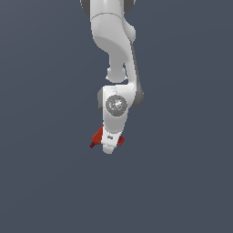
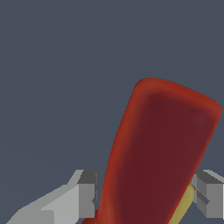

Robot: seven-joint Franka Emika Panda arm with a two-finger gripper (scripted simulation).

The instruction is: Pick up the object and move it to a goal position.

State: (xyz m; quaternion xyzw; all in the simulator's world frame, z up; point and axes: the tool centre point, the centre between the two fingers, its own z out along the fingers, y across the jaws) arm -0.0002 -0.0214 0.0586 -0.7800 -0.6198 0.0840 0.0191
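Clearly clamped: gripper (image 1: 108,146) closed on the object (image 1: 97,136), red body filling the gap between both grey fingers (image 2: 87,194) in the wrist view. Sticking out red on either side of the white hand in the exterior view. Only plain dark grey ground (image 1: 182,182) around, nothing near, nothing blocking.

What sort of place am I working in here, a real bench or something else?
Likely a simulator scene, not a real bench: a flat, featureless grey-blue ground, a smoothly rendered white arm, and a blocky red drill-shaped object between the hand fingers.
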